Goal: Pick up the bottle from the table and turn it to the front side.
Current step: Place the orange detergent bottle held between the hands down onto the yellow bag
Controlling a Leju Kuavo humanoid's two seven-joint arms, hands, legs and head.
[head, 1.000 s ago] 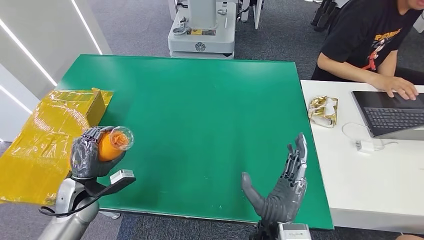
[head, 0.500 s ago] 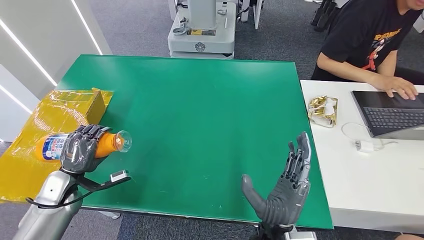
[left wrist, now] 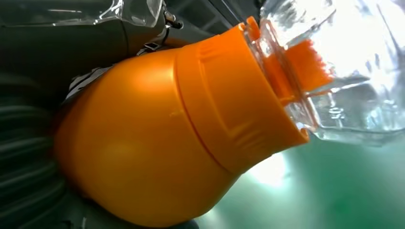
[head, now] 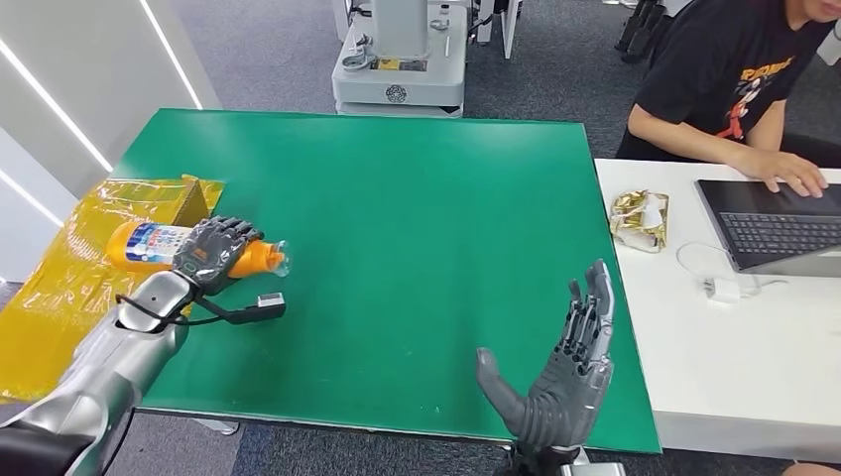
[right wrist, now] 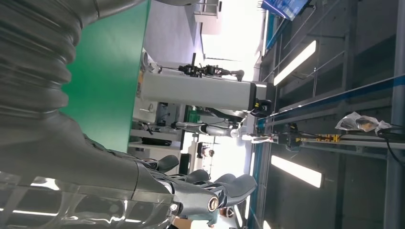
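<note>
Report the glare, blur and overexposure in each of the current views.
Head view: evenly lit and sharp; the bottle label is readable above the left hand. Left wrist view: the clear cap blows out to white, and a bright glare spot sits on the soft green table. Right wrist view: the background behind the right hand is overexposed.

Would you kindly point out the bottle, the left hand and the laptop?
bottle [head: 147, 242]: head view, on its label.
left hand [head: 210, 254]: head view, back of hand.
laptop [head: 783, 233]: head view, on its keyboard.

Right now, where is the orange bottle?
In the head view, the orange bottle lies sideways in the left hand at the green table's left edge, beside the yellow wrapped box.
</note>
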